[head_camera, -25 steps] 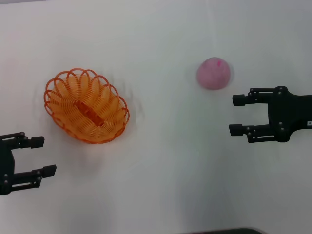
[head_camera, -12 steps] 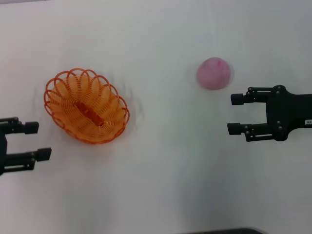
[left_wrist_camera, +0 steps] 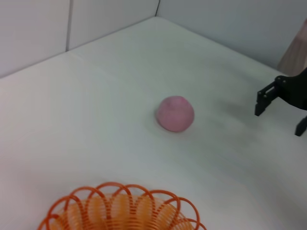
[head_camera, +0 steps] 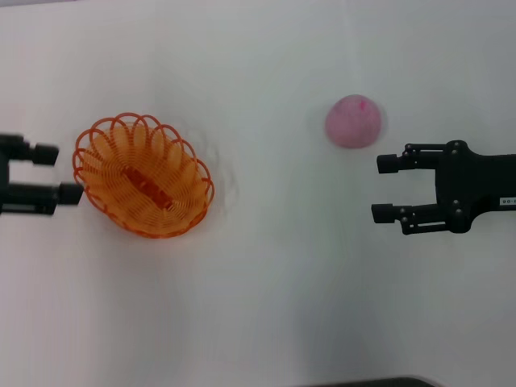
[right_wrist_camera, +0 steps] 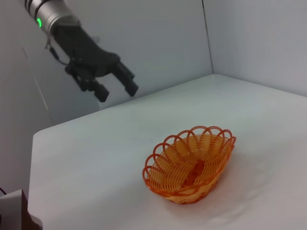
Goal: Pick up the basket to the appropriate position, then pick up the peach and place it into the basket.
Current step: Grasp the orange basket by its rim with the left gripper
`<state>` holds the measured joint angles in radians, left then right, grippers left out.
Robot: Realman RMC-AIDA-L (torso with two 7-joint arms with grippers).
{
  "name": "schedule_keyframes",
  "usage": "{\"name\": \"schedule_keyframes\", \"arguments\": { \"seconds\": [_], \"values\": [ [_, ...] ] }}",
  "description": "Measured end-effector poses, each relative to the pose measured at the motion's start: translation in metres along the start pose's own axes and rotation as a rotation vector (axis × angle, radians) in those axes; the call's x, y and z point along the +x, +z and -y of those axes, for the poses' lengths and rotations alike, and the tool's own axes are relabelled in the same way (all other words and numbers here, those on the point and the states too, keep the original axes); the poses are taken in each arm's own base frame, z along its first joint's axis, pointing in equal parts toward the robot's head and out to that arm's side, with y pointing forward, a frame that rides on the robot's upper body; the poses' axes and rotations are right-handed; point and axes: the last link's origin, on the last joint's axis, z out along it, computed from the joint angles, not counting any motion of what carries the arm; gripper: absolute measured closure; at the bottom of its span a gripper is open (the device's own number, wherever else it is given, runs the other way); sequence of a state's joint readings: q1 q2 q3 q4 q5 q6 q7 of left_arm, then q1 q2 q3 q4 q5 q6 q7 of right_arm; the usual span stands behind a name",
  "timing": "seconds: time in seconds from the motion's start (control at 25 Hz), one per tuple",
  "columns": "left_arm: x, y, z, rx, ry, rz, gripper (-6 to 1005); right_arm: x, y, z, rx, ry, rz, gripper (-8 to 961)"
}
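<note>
On the white table point(head_camera: 266, 306), nearer the robot than the peach, the right gripper point(head_camera: 389, 189) is seen with its two fingers spread apart and nothing held between them; it is poised to the right of the basket, well apart from it, with its fingertips pointed toward it. Level with it, on the basket's left side, the left gripper point(head_camera: 56, 172) is found, its fingers likewise parted and empty. One fingertip point(head_camera: 71, 193) is placed just beside the basket's scalloped rim, though contact cannot be made out from the head view. From the right wrist view the left gripper point(right_wrist_camera: 115, 86) is shown raised above the table surface, beyond the basket point(right_wrist_camera: 191, 164).

The basket point(head_camera: 143, 174) is rested on the table, its oval set at a slant, its orange loops upright and its hollow left open upward; only a darker orange patch is seen at the bottom. Farther off than the basket and well to its right, the peach point(head_camera: 353, 121) is lain on the table, its small red-pink mark turned toward the far side. It is positioned just beyond the right gripper's upper finger, apart from it.
</note>
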<state>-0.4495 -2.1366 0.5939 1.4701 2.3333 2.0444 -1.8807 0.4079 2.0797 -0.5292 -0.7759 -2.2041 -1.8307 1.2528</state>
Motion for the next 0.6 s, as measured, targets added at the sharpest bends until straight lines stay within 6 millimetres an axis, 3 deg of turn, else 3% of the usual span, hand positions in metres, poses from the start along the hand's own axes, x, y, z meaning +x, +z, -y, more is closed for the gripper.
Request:
{"name": "schedule_keyframes", "arguments": {
  "seconds": [0.32, 0.6],
  "values": [
    [0.051, 0.003, 0.010, 0.125, 0.007, 0.118, 281, 0.000, 0.001, 0.000, -0.002, -0.023, 0.004, 149],
    [0.083, 0.023, 0.032, 0.265, -0.023, 0.205, 282, 0.002, 0.003, -0.002, -0.008, -0.044, 0.007, 150]
  ]
}}
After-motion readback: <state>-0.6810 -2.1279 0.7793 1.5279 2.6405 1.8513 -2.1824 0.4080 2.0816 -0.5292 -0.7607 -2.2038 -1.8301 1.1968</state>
